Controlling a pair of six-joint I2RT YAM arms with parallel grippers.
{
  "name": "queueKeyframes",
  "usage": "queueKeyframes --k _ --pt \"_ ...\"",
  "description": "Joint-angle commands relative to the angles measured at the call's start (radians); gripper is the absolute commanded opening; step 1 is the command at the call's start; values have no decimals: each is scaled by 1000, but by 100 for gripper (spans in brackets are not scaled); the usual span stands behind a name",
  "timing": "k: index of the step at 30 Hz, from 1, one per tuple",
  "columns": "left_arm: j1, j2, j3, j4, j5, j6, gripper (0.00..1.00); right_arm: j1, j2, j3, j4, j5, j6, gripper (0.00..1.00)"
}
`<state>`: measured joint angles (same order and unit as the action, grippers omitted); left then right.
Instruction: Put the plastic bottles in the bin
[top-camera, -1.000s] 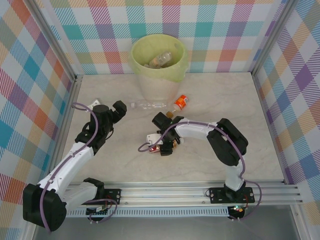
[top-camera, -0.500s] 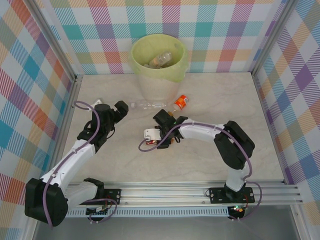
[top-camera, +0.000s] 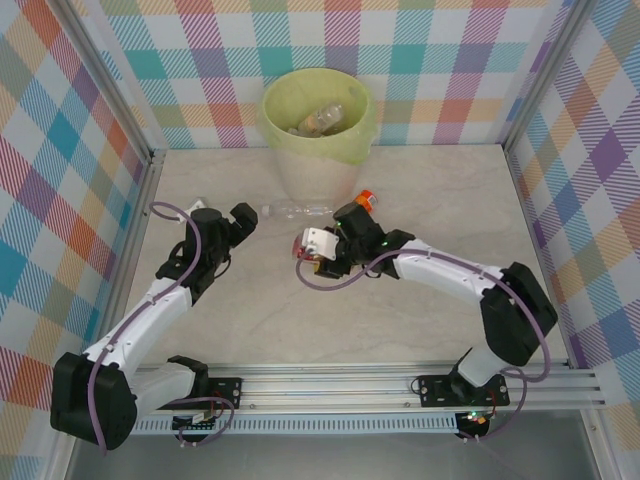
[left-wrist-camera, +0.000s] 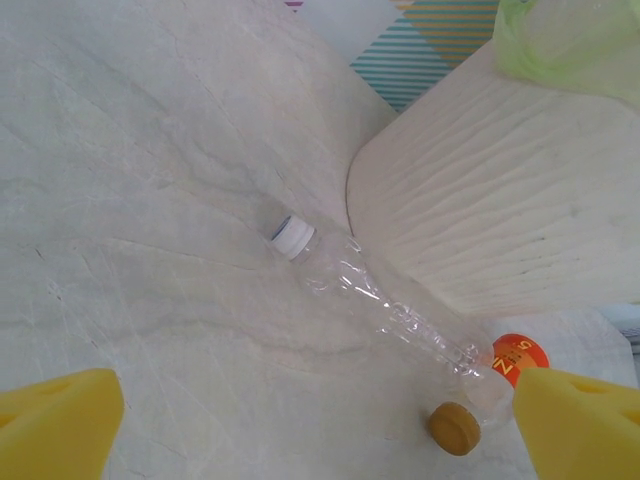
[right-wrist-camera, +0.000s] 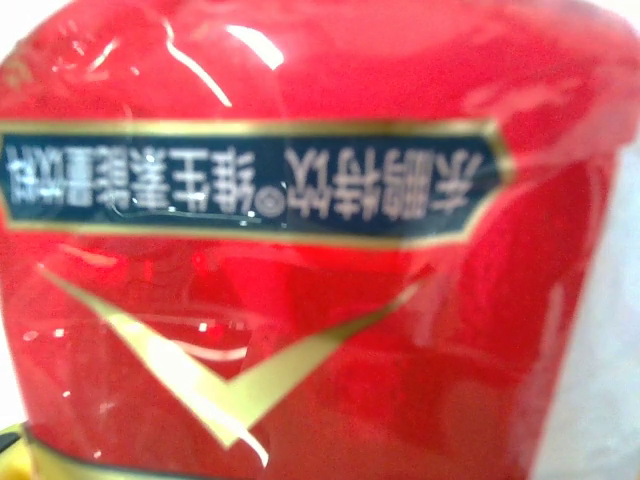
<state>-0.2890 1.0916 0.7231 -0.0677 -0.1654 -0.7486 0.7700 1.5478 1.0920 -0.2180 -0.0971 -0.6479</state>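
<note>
**BOTTLE SORT – ITEMS IN VIEW**

1. Bin (top-camera: 318, 165): far centre of table (top-camera: 420, 190), lined w/ yellow-green bag (top-camera: 275, 100); several bottles (top-camera: 322, 120) inside.
2. L claw (top-camera: 238, 226): jaws wide apart, holds nothing, just left of item 4.
3. R claw (top-camera: 318, 250): closed on red-label bottle (right-wrist-camera: 320, 300), mid-table.
4. Clear bottle (left-wrist-camera: 390, 310): lying flat in front of bin, white cap (left-wrist-camera: 293, 233) toward L claw.
5. Orange-label bottle (top-camera: 362, 203): at item 4's base end, beside bin.

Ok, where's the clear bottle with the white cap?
In the top view the clear bottle lies on its side just in front of the bin, left of centre, between the left gripper and an orange-labelled bottle.
</note>
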Motion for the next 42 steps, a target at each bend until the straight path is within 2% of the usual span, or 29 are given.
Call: queueKeyframes --k 1,11,14,19,29,34,42 --pt "14 7 -15 38 11 -17 100 -53 -89 -2 90 -116 191 43" --pt "16 35 -16 57 49 -39 100 -193 -125 103 261 -223 538 42" --pt "17 40 -16 51 56 -41 100 -246 -100 177 310 -251 675 41" --pt "19 39 -19 37 62 -40 100 -302 -13 338 348 -301 794 42" --pt "22 31 -25 16 75 -46 100 -324 283 747 417 -215 859 43" --pt "27 11 -30 -4 67 -45 100 -325 445 975 397 -162 858 44" --pt "34 -15 -51 -12 54 -50 100 -326 721 1371 127 5 777 48"
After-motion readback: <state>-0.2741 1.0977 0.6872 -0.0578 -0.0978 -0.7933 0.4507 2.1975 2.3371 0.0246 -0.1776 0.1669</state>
